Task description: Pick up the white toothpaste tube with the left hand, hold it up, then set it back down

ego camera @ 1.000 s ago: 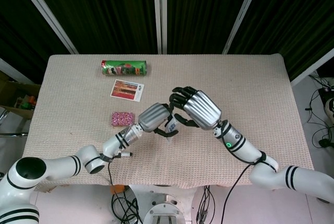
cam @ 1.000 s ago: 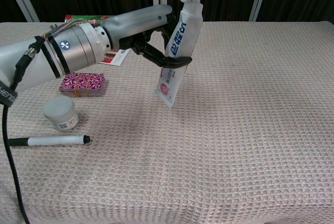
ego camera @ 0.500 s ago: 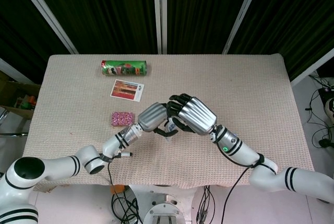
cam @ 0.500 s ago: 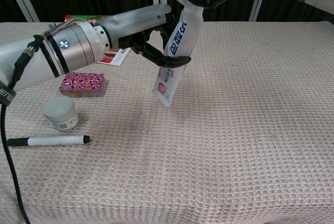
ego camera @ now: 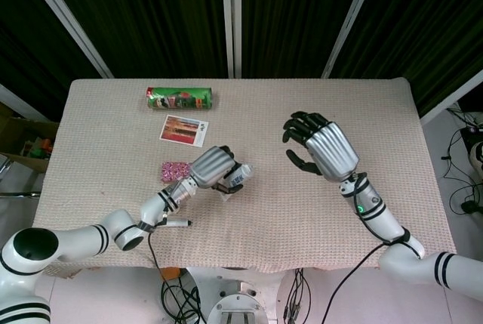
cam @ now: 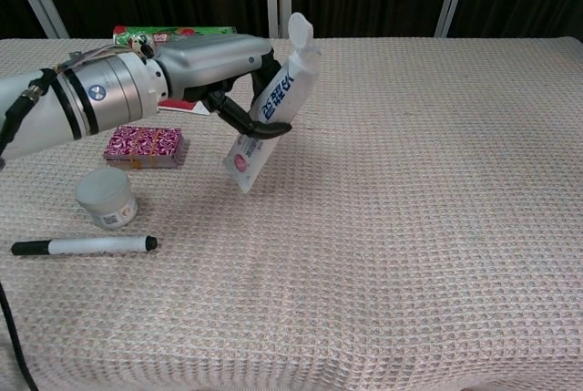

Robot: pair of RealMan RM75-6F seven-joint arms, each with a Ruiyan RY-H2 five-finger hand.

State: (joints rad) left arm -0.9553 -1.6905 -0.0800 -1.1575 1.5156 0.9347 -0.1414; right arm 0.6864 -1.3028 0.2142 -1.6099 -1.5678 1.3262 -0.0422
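High head view straight down; low chest view across the same table [cam: 437, 227].

Seen from the head view, the silver left hand [ego camera: 211, 167] grips the white toothpaste tube [ego camera: 235, 175] above the beige woven tablecloth [ego camera: 362, 112], only the tube's end showing past the fingers to the right. The silver right hand [ego camera: 321, 146] hangs well apart to the right, black fingers spread, holding nothing. Just left of the left hand lies a small pink patterned box [ego camera: 175, 171]. Farther back sit a red-and-white card [ego camera: 183, 129] and a green cylindrical can [ego camera: 179, 98] on its side.
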